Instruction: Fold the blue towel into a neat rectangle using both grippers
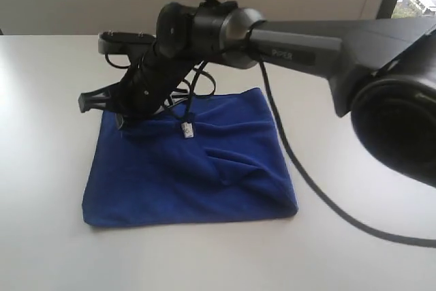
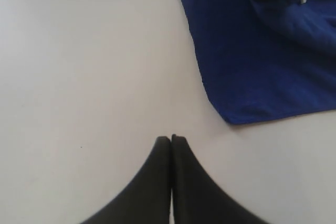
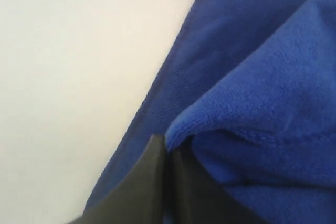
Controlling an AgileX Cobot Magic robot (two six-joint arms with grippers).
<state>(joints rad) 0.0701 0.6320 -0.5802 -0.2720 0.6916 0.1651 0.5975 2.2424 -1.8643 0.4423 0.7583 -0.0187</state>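
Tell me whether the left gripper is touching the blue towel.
Apart. The left wrist view shows the left gripper shut over bare table, with white surface between its tips and the blue towel.

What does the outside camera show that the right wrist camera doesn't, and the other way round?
Only the exterior view: the blue towel in full outline, its white tag, the right arm and its cable. Only the right wrist view: the right gripper close up, tips closed, apparently pinching a plush fold edge. Both: towel lying on the pale table.
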